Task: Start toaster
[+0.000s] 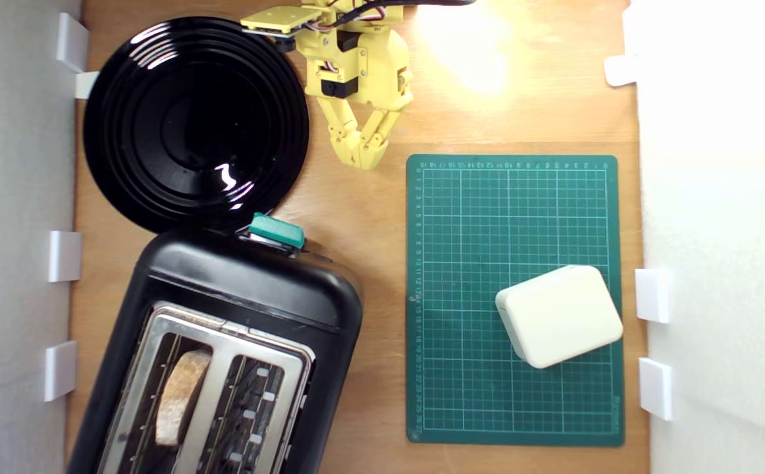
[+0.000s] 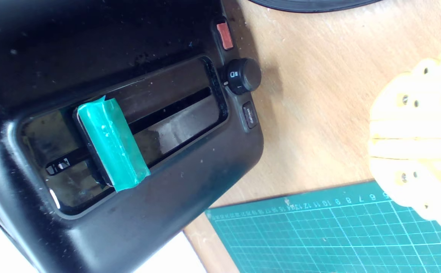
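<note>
The black toaster (image 1: 244, 283) fills the lower part of the exterior view's left, with a slice of bread (image 1: 182, 388) standing in one of its two slots. Its teal lever knob (image 1: 277, 230) juts from the end that faces the arm. My yellow gripper (image 1: 361, 160) hangs shut and empty over bare wood, well apart from that knob. The wrist view shows the toaster's (image 2: 205, 170) front face: the teal lever knob (image 2: 110, 146) sits near one end of its long slot, away from a round dial (image 2: 243, 76). My gripper (image 2: 406, 139) shows there with its fingers pressed together.
A glossy black plate (image 1: 195, 122) lies beside the gripper, touching the toaster's end. On the green cutting mat (image 1: 514, 299) at the exterior view's right rests a cream box (image 1: 560, 316). White walls with small brackets (image 1: 65, 255) border the wooden table.
</note>
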Controlling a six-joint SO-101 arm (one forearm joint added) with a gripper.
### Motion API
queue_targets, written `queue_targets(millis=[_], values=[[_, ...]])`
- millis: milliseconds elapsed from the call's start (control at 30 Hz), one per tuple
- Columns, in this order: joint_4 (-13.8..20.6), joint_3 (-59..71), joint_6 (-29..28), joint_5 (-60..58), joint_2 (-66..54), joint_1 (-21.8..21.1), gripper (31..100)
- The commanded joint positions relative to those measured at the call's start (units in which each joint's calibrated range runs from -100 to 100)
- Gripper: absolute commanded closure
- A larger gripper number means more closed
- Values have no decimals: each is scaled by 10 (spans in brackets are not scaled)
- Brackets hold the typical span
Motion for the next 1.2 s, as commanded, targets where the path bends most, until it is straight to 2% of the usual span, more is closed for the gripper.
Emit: queue_targets(millis=[0,1167], values=[[5,4,-2,2,-1,-1,988],[6,4,3,2,0,10,989]])
